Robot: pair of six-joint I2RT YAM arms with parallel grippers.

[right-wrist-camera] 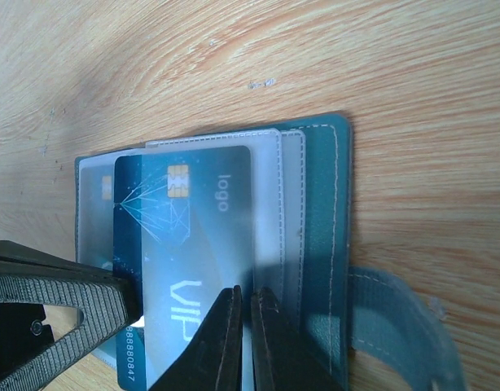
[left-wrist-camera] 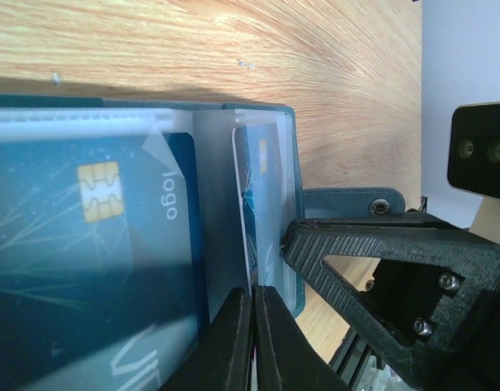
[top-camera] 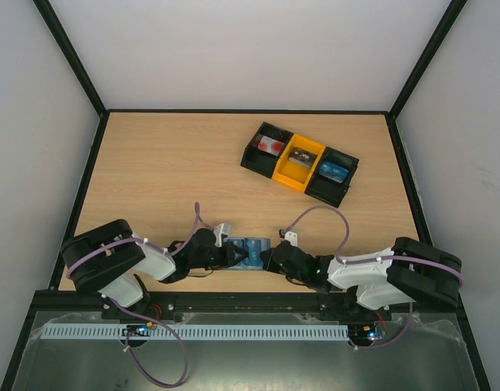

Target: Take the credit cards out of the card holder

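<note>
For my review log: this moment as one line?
card holder: open | blue card: sleeved | left end effector: pinching a sleeve | right end effector: closed at card edge

On the dark blue plastic credit card [right-wrist-camera: 189,244], tucked in a clear pocket of the dusty-blue folding card holder [right-wrist-camera: 323,244], we read "logo" in small white letters, "VIP" in large pale ones, and the digits "88880847" along its edge.
</note>
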